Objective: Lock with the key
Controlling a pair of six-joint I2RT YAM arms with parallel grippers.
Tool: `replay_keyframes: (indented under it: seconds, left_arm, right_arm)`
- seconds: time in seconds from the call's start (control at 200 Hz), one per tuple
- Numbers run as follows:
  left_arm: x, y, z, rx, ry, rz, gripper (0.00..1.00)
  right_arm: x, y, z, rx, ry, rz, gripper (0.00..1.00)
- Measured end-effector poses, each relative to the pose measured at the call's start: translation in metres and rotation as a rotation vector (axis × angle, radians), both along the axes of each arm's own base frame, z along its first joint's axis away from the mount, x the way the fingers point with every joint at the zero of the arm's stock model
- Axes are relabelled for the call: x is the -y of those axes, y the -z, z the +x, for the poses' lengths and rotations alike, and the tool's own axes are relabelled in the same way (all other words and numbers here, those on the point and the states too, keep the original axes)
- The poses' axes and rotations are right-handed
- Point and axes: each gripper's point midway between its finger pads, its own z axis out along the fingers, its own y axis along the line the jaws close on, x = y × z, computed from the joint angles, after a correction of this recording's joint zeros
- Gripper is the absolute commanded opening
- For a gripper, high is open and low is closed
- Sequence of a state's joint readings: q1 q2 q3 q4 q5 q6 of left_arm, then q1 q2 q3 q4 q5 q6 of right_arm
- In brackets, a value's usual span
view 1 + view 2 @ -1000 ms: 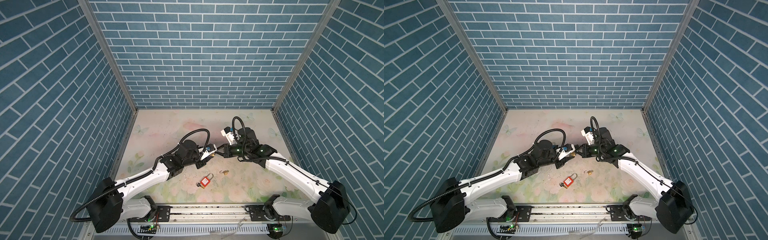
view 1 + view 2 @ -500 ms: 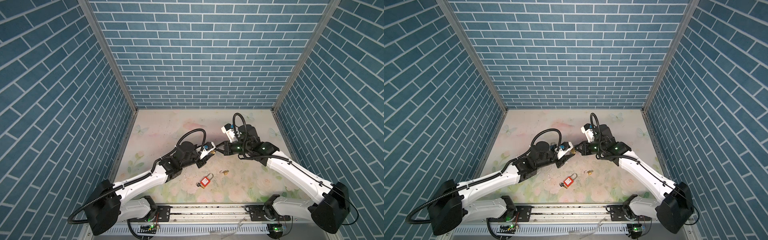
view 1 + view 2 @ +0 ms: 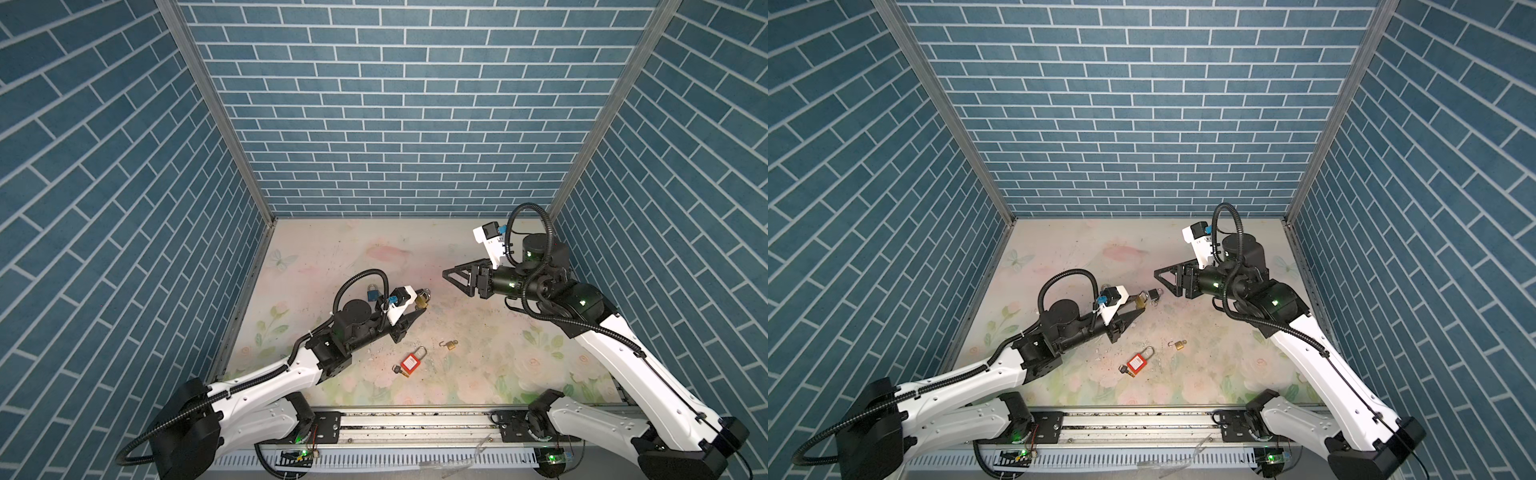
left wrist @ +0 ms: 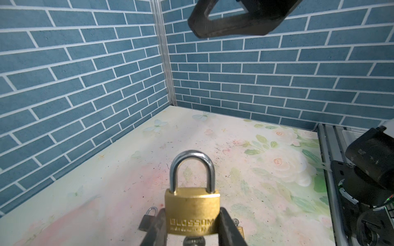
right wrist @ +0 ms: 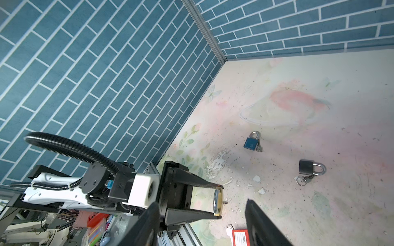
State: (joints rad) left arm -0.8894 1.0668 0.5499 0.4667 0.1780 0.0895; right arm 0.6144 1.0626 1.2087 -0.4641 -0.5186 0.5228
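My left gripper [image 4: 192, 226] is shut on a brass padlock [image 4: 191, 204] stamped BLOSSOM, pinching its body from both sides. Both legs of the steel shackle sit in the body. The key [image 4: 194, 241] pokes out of the bottom of the lock, between the fingers. In both top views the brass padlock [image 3: 422, 300] [image 3: 1140, 303] hangs at the tip of my left gripper [image 3: 419, 306], well above the floor. My right gripper [image 3: 451, 277] [image 5: 200, 203] is open and holds nothing. It hovers to the right of the lock, well apart from it.
On the floral mat lie a blue padlock [image 3: 372, 293] [image 5: 251, 142], a black padlock [image 3: 1156, 295] [image 5: 307, 167] with a key ring, a red padlock [image 3: 411, 362] with a key, and a small brass padlock [image 3: 451, 344]. Blue brick walls enclose three sides.
My right gripper has opened and pulled back to the right, away from the brass padlock. My left gripper has lifted the padlock slightly.
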Motion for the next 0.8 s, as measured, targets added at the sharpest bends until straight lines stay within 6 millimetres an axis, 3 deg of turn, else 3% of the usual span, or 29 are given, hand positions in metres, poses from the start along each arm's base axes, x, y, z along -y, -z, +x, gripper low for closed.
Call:
replay_keyframes:
  seconds: [0.155,0.29,0.8]
  left_arm:
    - [0.012,-0.003,-0.004,0.02,0.002,0.039,0.0]
    - [0.017,-0.003,-0.006,0.04,0.008,0.069,0.0]
    - [0.019,0.001,-0.004,0.073,0.012,0.136,0.0]
  right_arm:
    - [-0.006,0.042,0.004,-0.096,-0.009,-0.064,0.63]
    - [-0.013,0.067,0.0,-0.155,-0.032,-0.106,0.57]
    - [-0.035,0.095,-0.016,-0.22,-0.119,-0.149,0.2]
